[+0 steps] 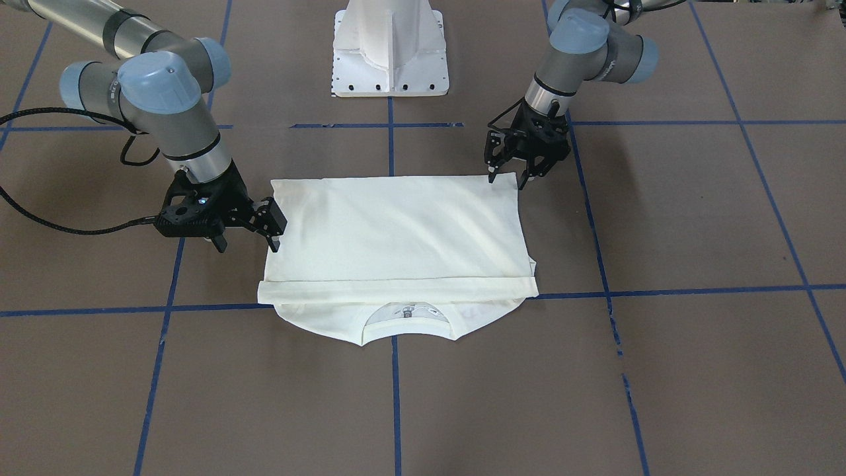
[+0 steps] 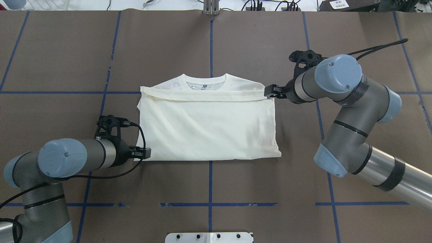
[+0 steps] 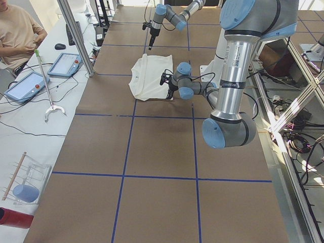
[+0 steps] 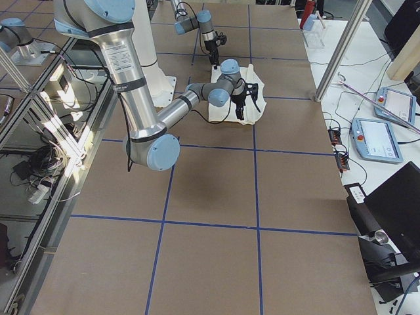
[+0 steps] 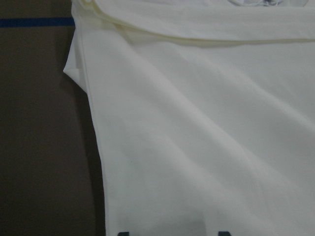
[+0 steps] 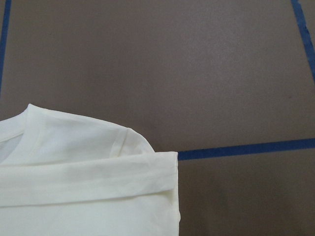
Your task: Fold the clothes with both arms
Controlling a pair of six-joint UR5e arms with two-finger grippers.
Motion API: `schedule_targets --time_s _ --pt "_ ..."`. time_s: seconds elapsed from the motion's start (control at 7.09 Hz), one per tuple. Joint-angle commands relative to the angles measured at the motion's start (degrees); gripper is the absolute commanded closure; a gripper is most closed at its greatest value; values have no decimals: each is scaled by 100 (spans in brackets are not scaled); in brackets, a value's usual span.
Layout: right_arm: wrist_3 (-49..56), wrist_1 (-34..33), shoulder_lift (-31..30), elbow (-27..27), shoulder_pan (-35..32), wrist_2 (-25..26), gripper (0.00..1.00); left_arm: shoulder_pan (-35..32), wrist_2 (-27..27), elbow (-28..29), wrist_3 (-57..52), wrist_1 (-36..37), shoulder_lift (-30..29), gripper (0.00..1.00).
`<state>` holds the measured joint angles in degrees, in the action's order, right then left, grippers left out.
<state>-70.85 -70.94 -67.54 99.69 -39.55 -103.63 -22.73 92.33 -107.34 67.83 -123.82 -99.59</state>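
One fold looks done: the shirt (image 2: 209,128) lies flat in the middle of the table (image 2: 67,50), plain side up, its lower half turned over so the hem sits just short of the collar (image 2: 205,79). Folding it narrower seems to be what is left, and neither arm has any cloth lifted. On the left, the arm comes in low with its wrist tipped down. The left gripper (image 1: 507,177) stands with jaws apart at the shirt's corner nearest the robot, tips straddling the edge, nothing pinched. Across the shirt, the right arm reaches over. The right gripper (image 2: 270,91) sits at the far corner by the hem, seemingly spread too, holding nothing.
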Motion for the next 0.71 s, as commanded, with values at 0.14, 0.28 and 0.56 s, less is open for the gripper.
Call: schedule_targets --time_s 0.14,0.28,0.56 --pt "-8 10 -22 6 0 1 0 58 4 -112 11 25 221 34" --pt "-8 10 -22 6 0 1 0 102 -5 -85 20 25 186 36" --pt "-8 10 -22 6 0 1 0 120 -5 -33 20 25 159 38"
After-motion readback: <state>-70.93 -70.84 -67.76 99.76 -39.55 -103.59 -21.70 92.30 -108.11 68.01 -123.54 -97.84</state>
